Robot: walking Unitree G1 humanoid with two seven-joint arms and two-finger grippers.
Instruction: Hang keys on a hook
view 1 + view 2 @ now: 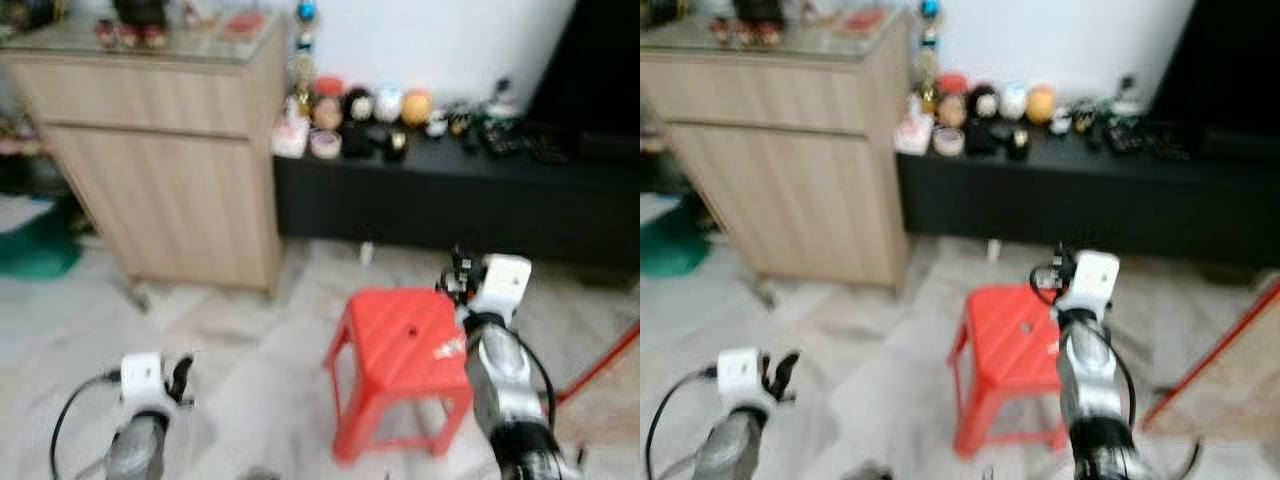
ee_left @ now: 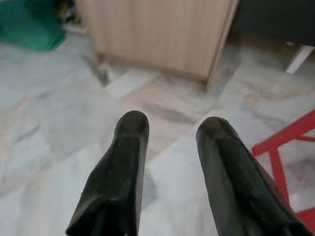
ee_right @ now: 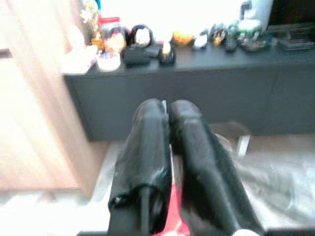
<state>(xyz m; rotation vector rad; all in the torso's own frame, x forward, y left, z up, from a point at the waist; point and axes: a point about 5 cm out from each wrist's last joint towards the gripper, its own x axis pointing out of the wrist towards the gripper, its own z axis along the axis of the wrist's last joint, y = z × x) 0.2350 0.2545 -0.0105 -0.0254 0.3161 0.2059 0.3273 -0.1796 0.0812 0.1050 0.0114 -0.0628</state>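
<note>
Nearest you, your left gripper (image 2: 170, 142) hangs low on the left over the marble floor (image 1: 250, 370), its two black fingers parted with nothing between them. Your right gripper (image 3: 167, 110) is raised on the right above the red plastic stool (image 1: 400, 355), fingers pressed together; whether they pinch anything you cannot tell through the blur. Farther off you have a wooden cabinet (image 1: 170, 170) on the left and a low black console (image 1: 450, 200) crowded with small ornaments. You cannot make out the keys or a hook.
</note>
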